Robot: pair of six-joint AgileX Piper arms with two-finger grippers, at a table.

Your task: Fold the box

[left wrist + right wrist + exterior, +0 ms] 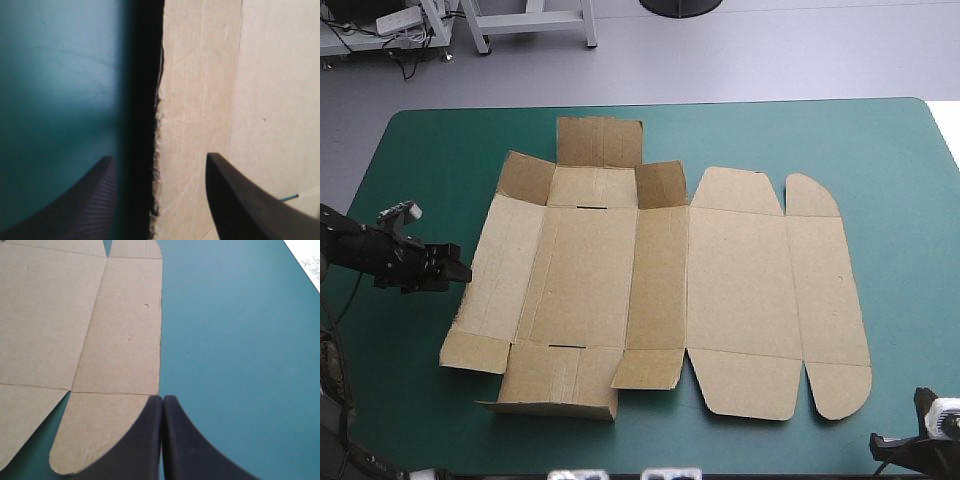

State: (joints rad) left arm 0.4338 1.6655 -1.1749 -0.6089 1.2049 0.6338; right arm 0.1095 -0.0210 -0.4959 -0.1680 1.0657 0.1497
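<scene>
The brown box lies spread out on the teal-green table. Its right half is flat, while the end flaps and corner tabs of its left half stand partly raised. My left gripper is at the box's left edge, open. In the left wrist view that rough edge runs between the left gripper's two fingers, lifted a little over a dark shadow. My right gripper sits near the table's front right corner, shut, just short of the rounded flap on the box's right side.
Bare teal-green cover stretches to the right of the box and along the far edge. A narrower strip of cover lies to the left of the box, under my left arm.
</scene>
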